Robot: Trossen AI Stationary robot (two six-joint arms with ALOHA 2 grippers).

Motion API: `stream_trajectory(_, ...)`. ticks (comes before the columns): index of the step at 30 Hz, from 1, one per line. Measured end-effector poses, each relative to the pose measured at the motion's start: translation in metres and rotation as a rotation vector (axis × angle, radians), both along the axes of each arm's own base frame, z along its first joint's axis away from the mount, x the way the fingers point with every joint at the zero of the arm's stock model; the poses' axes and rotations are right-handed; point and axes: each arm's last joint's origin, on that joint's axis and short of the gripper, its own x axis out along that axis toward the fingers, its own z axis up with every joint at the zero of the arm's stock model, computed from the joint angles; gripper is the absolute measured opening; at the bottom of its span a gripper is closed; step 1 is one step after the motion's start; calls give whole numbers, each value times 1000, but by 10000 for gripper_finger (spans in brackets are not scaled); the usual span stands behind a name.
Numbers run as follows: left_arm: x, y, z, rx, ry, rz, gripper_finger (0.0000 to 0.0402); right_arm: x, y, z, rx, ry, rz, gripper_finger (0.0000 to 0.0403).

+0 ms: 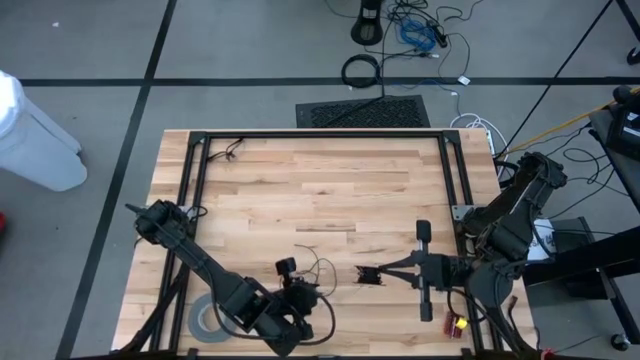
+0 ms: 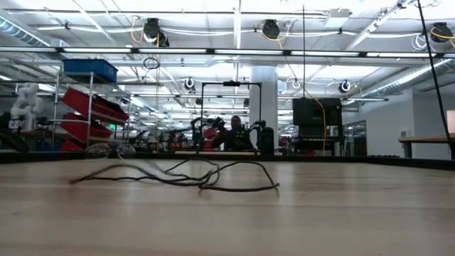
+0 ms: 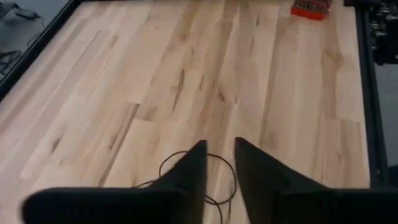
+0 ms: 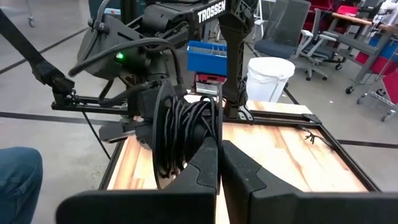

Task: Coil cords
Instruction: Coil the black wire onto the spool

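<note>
- We judged the coiling to be under way but unfinished: part of the thin dark cord (image 2: 186,176) lay in loose loops on the wooden table (image 1: 320,180), near its front edge between the two arms.
- In the right wrist view, a bundle of cord wraps (image 4: 186,130) already sat on a round black disc just ahead of the right tool (image 4: 219,165), so some of the winding looked done.
- The right tool's fingers were pressed together with no gap. We could not tell whether they pinched the spool or only stood before it.
- The left tool (image 3: 219,163) hung well above the table with a narrow gap between its fingers; a loose loop of the cord lay on the wood beneath the tips. We saw nothing gripped between them.
- In the high view, the left tool (image 1: 292,300) sat near the front edge, and the right tool (image 1: 368,276) was nearby.
- Our reading of the next move: the left tool should pick up the slack loop and feed it toward the spool, without snagging the tangle.
- Containers: a white bin (image 4: 268,78) stood on the floor beyond the table; we could not see its contents. A grey tape roll (image 1: 207,320) lay by the left arm, apart from the cord.
</note>
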Motion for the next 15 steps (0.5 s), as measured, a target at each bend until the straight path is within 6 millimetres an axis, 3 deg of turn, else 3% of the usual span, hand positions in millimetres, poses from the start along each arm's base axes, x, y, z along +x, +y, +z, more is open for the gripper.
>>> stream_trajectory(7,-1,-3,6,32,-32,-28,183,0,0,0,-10,1,3,0)
stream_trajectory(15,11,-11,24,79,-198,-122,205,0,0,-1,-28,12,9,0)
